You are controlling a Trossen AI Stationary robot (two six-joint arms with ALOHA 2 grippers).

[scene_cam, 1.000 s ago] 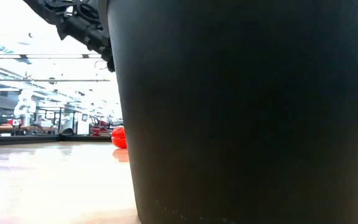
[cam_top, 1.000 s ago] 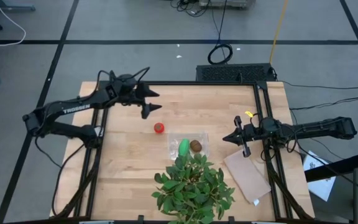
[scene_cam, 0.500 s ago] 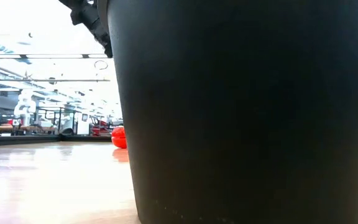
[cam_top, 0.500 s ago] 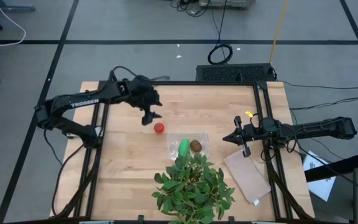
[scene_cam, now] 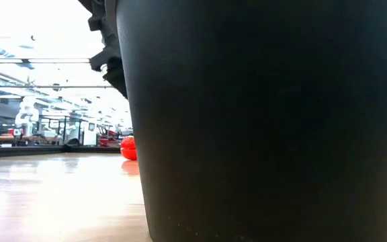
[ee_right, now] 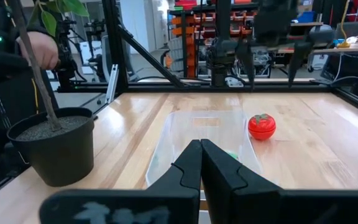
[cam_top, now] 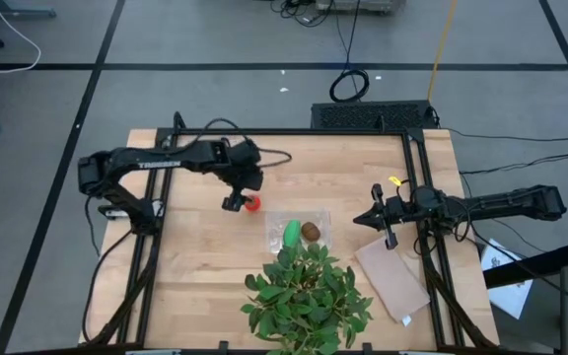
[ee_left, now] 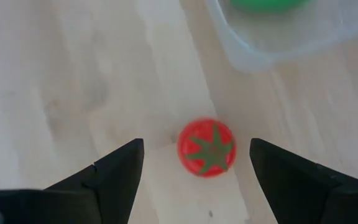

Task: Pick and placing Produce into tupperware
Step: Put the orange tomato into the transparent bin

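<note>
Left gripper (ee_left: 194, 163) wide open over tomato (ee_left: 207, 147) – holding nothing, tupperware (ee_left: 278, 37) cut off, right gripper (ee_right: 201, 163) shut – empty, dark pot (scene_cam: 267, 121) blocking low view

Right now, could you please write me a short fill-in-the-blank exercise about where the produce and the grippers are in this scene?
1. The tomato lies on the bare ____, outside the clear tupperware.
2. The left gripper hangs over the tomato with its fingers ____.
3. Beside the green piece in the tupperware sits the brown ____.
4. The right gripper waits at the table's right side with its fingers ____.

Missing words: table; open; kiwi; shut
</note>
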